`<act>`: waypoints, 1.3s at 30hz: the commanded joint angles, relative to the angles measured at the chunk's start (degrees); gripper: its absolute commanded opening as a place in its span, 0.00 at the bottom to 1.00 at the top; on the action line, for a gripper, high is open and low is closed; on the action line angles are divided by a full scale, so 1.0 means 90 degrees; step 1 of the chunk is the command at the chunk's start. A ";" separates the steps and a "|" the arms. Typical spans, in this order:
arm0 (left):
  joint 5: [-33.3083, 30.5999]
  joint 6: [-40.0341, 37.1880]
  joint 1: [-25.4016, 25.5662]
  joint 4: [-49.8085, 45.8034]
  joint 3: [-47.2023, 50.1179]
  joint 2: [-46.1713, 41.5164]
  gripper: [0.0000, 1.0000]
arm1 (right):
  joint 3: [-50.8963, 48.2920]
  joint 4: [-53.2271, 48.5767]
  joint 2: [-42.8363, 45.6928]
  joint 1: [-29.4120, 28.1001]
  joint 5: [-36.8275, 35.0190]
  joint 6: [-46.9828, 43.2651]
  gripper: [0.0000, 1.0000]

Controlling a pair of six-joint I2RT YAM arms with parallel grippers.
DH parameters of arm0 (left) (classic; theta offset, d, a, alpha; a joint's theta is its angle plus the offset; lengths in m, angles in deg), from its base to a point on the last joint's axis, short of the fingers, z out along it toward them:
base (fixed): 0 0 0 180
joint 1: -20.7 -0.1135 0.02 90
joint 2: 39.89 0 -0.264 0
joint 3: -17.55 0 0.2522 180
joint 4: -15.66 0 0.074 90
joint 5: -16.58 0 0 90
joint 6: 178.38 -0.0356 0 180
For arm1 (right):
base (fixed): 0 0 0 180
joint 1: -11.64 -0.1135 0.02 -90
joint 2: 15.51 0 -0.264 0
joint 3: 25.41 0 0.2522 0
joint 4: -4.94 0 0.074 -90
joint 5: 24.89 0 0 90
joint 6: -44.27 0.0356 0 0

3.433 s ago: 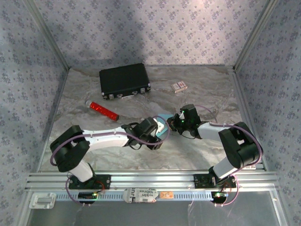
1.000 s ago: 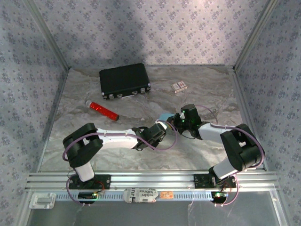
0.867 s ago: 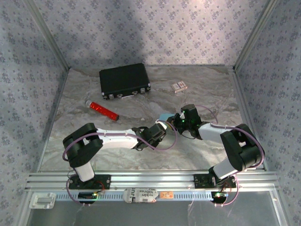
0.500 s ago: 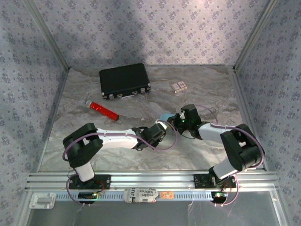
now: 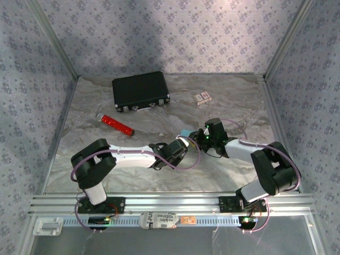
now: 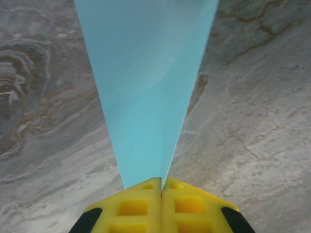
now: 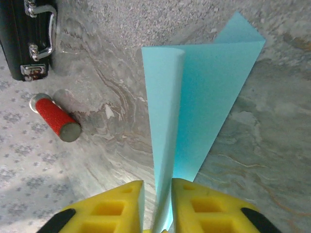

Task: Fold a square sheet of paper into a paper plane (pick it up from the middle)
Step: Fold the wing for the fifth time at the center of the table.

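The light cyan sheet of paper is folded and held off the table between both grippers at mid-table. In the left wrist view it rises as a tapering wedge from my left gripper, whose yellow fingers are shut on its narrow end. In the right wrist view the folded paper stands in the gap of my right gripper. Its jaws are apart, with space showing on the left side of the paper. From above, the left gripper and right gripper nearly meet.
A black case lies at the back left, its latches visible in the right wrist view. A red tube lies in front of it. A small patterned card box sits at the back right. Patterned walls enclose the table.
The right gripper's jaws have parted from the paper. The left gripper has tightened on it. Both arms have hardly moved in the last second.
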 commanded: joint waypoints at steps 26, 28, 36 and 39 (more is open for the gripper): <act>0.4368 0.1084 -0.1431 0.1337 0.0284 0.0322 0.00 | -0.0217 -0.1590 0.1496 0.0243 -0.0685 -0.0887 0.46; 0.4419 0.1130 -0.1457 0.1385 0.0299 0.0347 0.00 | -0.0240 -0.1531 0.1501 0.0229 -0.0675 -0.0888 0.46; 0.4546 0.1218 -0.1573 0.1534 0.0400 0.0328 0.00 | -0.0242 -0.1394 0.1458 0.0170 -0.0552 -0.0949 0.44; 0.4523 0.1146 -0.1573 0.1487 0.0375 0.0295 0.00 | -0.0174 -0.1438 0.1401 0.0136 -0.0548 -0.0932 0.46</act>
